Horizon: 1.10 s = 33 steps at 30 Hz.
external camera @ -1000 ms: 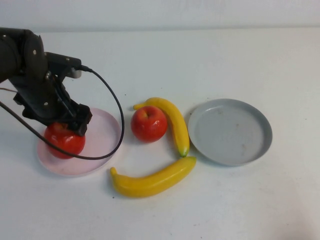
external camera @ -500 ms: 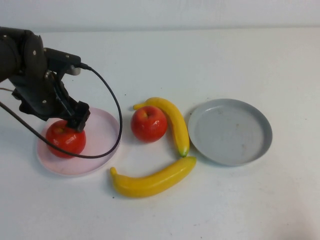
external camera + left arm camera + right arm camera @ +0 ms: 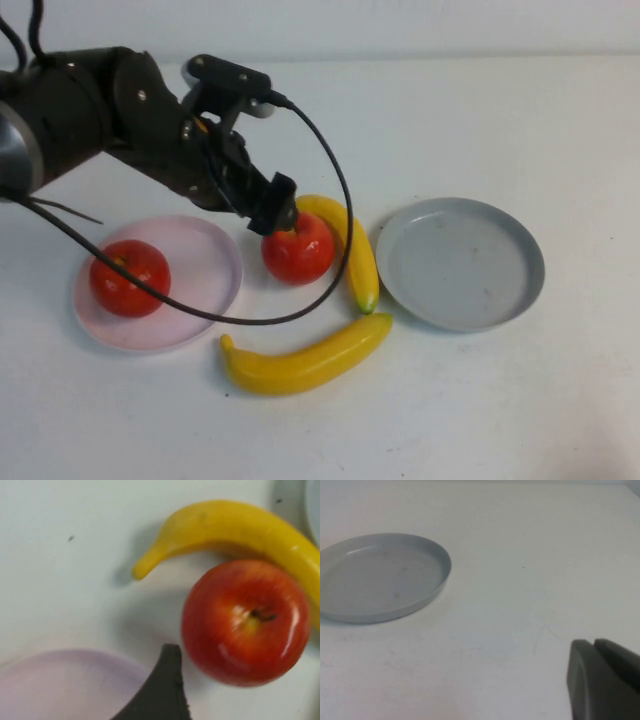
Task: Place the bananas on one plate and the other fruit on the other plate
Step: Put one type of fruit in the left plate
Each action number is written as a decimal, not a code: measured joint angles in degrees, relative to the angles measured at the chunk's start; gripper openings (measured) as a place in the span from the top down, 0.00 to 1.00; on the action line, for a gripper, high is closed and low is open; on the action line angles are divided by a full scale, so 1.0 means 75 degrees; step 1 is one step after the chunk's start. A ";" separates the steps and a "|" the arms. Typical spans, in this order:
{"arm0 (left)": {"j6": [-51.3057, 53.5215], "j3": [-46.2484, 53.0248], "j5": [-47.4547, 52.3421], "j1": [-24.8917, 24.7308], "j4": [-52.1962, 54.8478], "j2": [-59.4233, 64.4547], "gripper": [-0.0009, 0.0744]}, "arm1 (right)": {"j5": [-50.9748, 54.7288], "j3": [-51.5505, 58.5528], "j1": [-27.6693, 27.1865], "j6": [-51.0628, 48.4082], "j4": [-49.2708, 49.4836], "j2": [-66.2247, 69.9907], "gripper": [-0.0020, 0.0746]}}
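One red apple (image 3: 130,277) lies in the pale pink plate (image 3: 205,265). The second apple (image 3: 298,250) sits on the table between the pink plate and a banana (image 3: 350,245). The other banana (image 3: 305,358) lies in front of them. The grey plate (image 3: 460,262) at the right holds nothing. My left gripper (image 3: 278,212) hovers open and empty just over the second apple's back left side. In the left wrist view one dark finger (image 3: 162,690) shows beside that apple (image 3: 245,622), with the banana (image 3: 235,527) behind. My right gripper (image 3: 595,647) is shut and empty, right of the grey plate (image 3: 380,577).
The left arm's black cable (image 3: 335,210) loops over the table past the second apple and the pink plate's front. The white table (image 3: 480,120) runs back to a wall. The right arm is outside the high view.
My left gripper has left the apple on the pink plate, risen and swung right to the second apple. The fruit and plates have not moved.
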 joint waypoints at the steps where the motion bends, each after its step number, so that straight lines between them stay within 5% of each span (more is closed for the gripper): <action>1: 0.0122 0.0000 -0.0151 -0.0134 -0.0098 0.0076 0.10 | 0.0000 0.0000 0.0000 0.0000 0.0000 0.0000 0.99; 9: 0.0869 -0.0002 -0.1361 -0.0580 -0.0383 0.0760 0.10 | 0.0000 0.0000 0.0000 0.0000 0.0000 0.0000 0.99; 27: 0.1195 -0.0015 -0.1748 -0.0580 -0.0411 0.1380 0.10 | 0.0000 0.0000 0.0000 0.0000 0.0000 0.0000 0.99; 33: 0.1195 -0.0015 -0.1682 -0.0580 -0.0411 0.1396 0.24 | 0.0000 0.0000 0.0000 0.0000 0.0000 0.0000 0.99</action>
